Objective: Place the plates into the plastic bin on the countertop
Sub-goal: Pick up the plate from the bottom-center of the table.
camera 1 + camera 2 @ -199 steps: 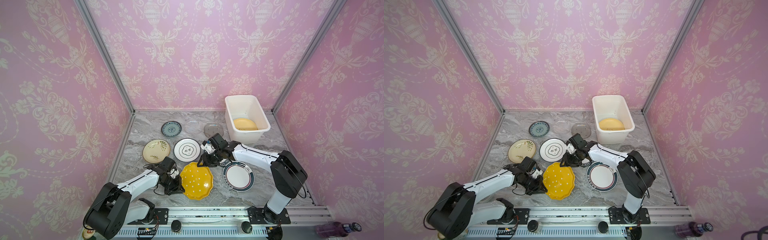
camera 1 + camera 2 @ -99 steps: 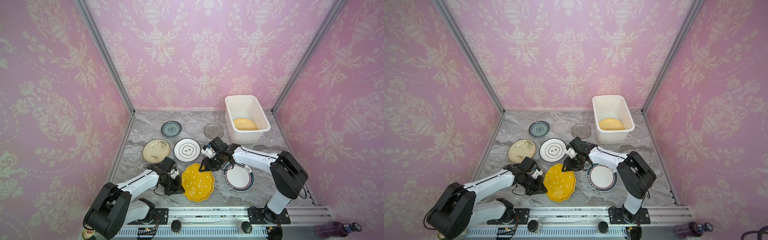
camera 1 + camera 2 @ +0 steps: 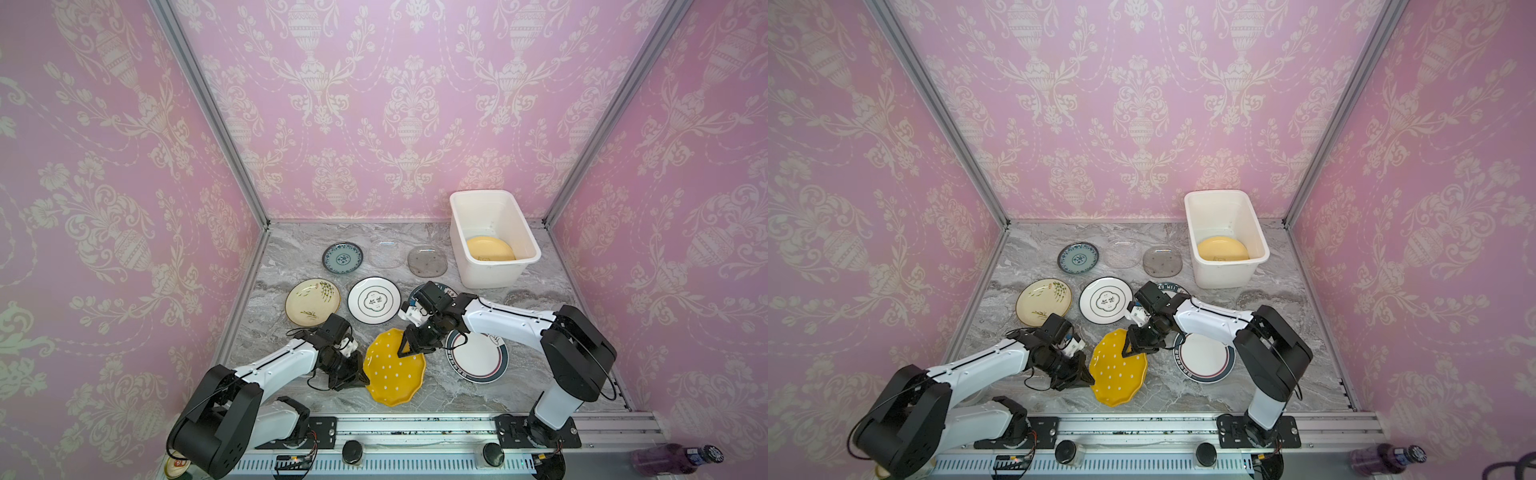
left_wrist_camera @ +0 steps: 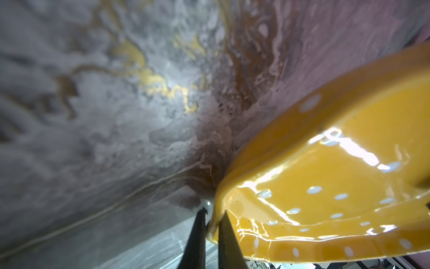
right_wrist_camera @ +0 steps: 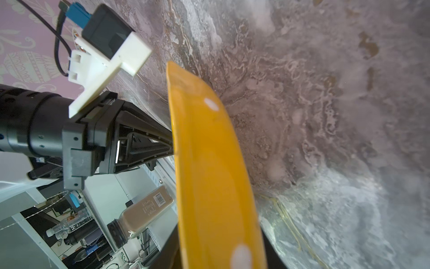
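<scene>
Plate with striped rim [image 3: 478, 358] lies beside orange plate [image 3: 392, 370].

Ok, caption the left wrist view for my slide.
Left gripper pinching the rim of the orange dotted plate, marble countertop beyond.

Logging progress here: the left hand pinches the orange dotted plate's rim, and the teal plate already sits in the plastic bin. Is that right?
Not the teal plate: it lies on the countertop. Both top views show the pale yellow plate in the plastic bin. The left hand does pinch the orange dotted plate at its rim.
</scene>
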